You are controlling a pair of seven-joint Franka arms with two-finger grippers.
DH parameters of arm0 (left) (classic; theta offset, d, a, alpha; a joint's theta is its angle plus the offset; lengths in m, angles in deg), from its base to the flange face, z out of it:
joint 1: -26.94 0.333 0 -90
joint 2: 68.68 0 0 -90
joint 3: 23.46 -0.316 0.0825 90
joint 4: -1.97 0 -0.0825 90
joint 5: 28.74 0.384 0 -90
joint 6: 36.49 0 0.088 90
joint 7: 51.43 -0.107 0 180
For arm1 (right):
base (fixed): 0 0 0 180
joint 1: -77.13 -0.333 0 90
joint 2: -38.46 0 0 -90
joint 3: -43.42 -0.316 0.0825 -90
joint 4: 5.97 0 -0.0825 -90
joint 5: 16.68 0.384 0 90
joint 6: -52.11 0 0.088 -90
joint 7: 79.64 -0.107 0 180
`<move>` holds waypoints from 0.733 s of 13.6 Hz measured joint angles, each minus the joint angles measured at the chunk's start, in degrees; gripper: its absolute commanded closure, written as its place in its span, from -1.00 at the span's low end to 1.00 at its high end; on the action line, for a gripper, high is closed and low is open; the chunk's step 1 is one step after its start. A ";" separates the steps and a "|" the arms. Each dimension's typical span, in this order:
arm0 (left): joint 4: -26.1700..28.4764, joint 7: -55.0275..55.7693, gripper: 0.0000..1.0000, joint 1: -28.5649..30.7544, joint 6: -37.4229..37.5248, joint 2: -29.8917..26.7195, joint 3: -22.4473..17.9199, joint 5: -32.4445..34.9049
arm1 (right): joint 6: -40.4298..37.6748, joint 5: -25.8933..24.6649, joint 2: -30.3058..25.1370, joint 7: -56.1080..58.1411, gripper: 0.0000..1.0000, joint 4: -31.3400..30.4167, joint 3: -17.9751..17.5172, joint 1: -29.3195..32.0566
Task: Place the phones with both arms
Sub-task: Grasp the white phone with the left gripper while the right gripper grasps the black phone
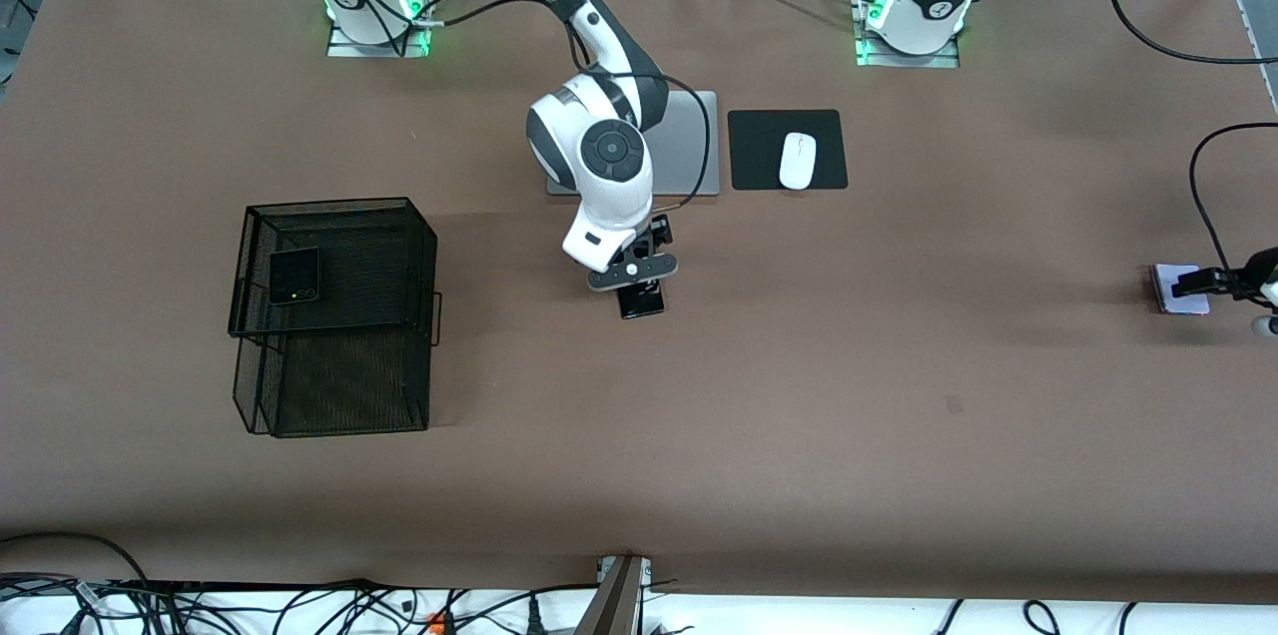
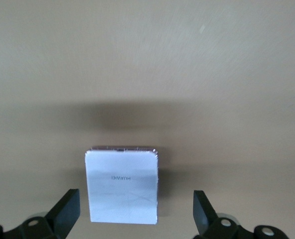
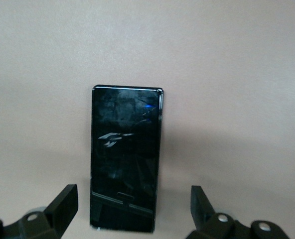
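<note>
The long slim black phone point(image 3: 126, 159) is lying flat on the brown bench point(image 1: 799, 395), nearer the front camera than the grey laptop point(image 1: 689, 141). My right pincer point(image 1: 639, 278) is hanging over it, fingers point(image 3: 63, 204) spread apart on either side, touching nothing. The pale lilac-white phone point(image 2: 121, 185) is lying well away toward my left arm's end, my left pincer point(image 1: 1213, 283) spread open over it. The small near-square black phone point(image 1: 295, 276) is sitting on the black wire-mesh basket point(image 1: 334, 316) toward my right arm's end.
</note>
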 measured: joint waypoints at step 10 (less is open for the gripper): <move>0.23 -2.25 -1.00 2.47 -4.41 4.23 0.30 0.00 | 8.02 0.00 5.70 0.37 -0.49 -0.02 -1.40 -0.44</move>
